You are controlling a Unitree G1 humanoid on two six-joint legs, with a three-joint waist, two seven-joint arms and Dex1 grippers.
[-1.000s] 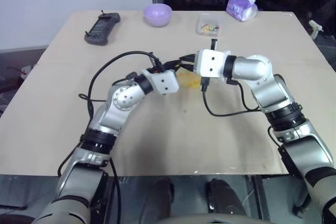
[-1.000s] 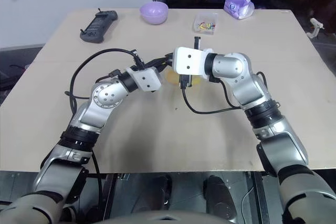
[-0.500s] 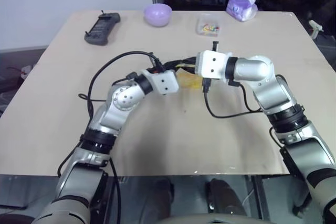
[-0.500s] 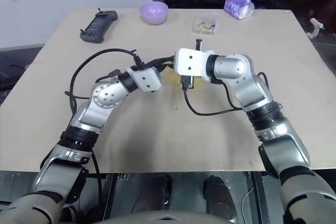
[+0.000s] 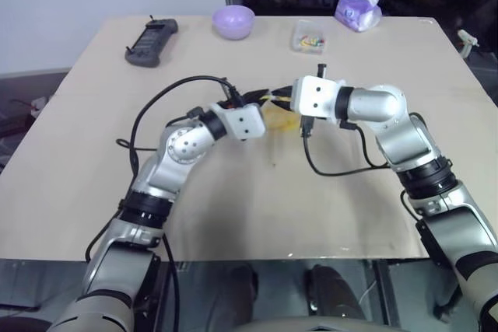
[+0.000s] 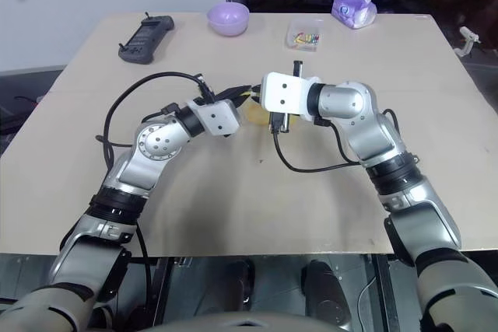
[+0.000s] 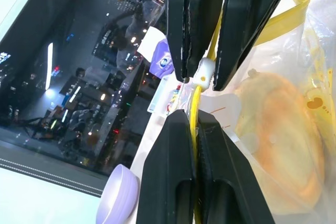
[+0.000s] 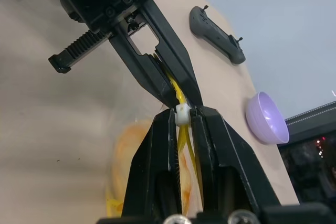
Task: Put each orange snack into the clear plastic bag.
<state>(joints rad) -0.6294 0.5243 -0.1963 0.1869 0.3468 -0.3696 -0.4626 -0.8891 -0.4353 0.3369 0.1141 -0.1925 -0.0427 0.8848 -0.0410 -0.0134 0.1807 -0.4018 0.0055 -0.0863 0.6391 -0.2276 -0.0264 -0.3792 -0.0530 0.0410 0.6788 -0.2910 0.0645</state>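
Note:
The clear plastic bag [image 5: 280,120] hangs between my two grippers over the middle of the table, and one orange snack [image 7: 281,135] lies inside it. My left gripper [image 7: 195,121] is shut on the bag's yellow zip strip [image 7: 273,22]. My right gripper [image 8: 182,113] is shut on the white slider [image 8: 182,114] of that strip. The two grippers meet almost tip to tip above the bag. In the head views the grippers hide most of the bag, leaving a yellowish patch below them.
At the far edge of the table [image 5: 93,153] stand a lilac bowl [image 5: 233,21], a black handheld controller [image 5: 152,42], a small clear box of colourful bits [image 5: 308,36] and a purple tissue pack [image 5: 359,7]. Black cables loop beside both forearms.

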